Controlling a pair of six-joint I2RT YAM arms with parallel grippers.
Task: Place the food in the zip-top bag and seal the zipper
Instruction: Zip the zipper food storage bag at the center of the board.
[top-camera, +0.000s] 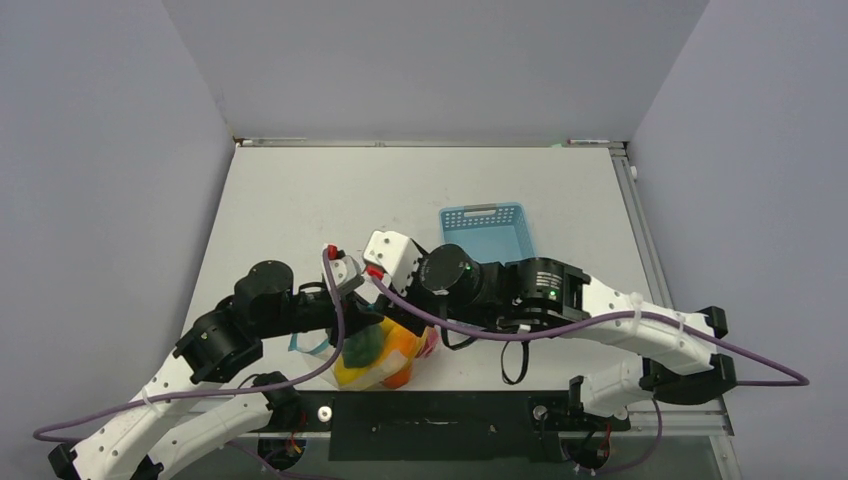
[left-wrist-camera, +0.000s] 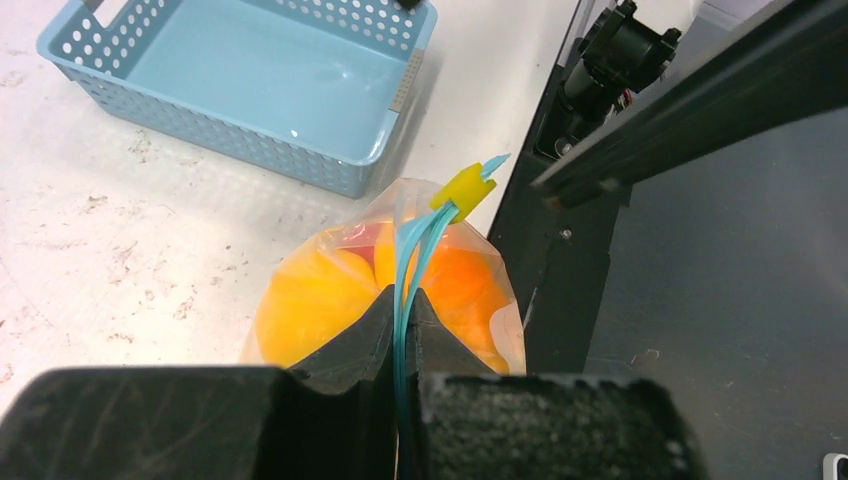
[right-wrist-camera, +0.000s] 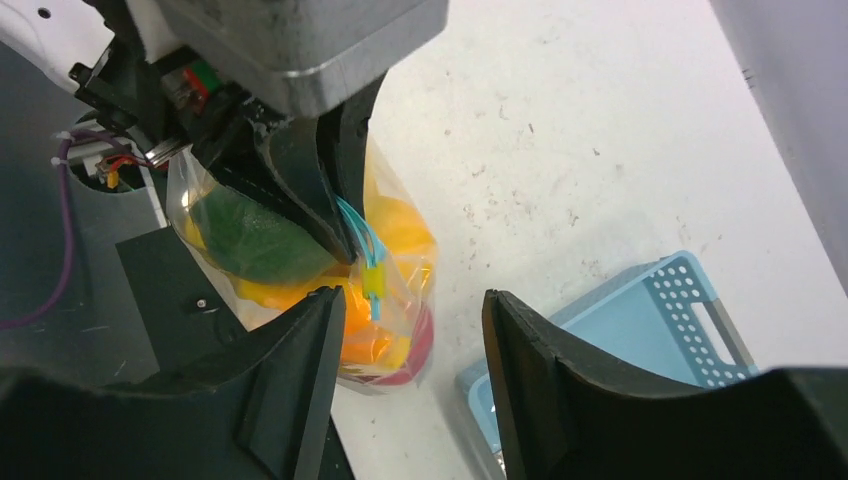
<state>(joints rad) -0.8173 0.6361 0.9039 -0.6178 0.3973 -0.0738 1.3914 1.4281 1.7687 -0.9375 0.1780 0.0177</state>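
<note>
Food (left-wrist-camera: 312, 300), orange and yellow pieces with a green one and a bit of red showing in the right wrist view, is all inside the zip-top bag (top-camera: 378, 352), which sits at the near edge of the table (left-wrist-camera: 100, 230), close to the black frame between the two arm bases. Along its mouth runs the zipper (left-wrist-camera: 412, 250), its teal strips gathered upward to a yellow slider (left-wrist-camera: 462, 187) at the far end. I cannot tell whether the strips are pressed together along their whole length. The left gripper (left-wrist-camera: 400, 340) is clamped tight partway along that strip, a short way from the slider, probably to anchor the mouth and hold it taut so that the closure can be worked. The right gripper (right-wrist-camera: 410, 370) faces it with its fingers spread wide and holding nothing, the slider just ahead of the gap; that looks like a line-up to take the slider or pinch the strip. Beyond the bag stands the light-blue basket (left-wrist-camera: 230, 135), with no fruit in it. Loading therefore looks complete and sealing is the step in hand.
</note>
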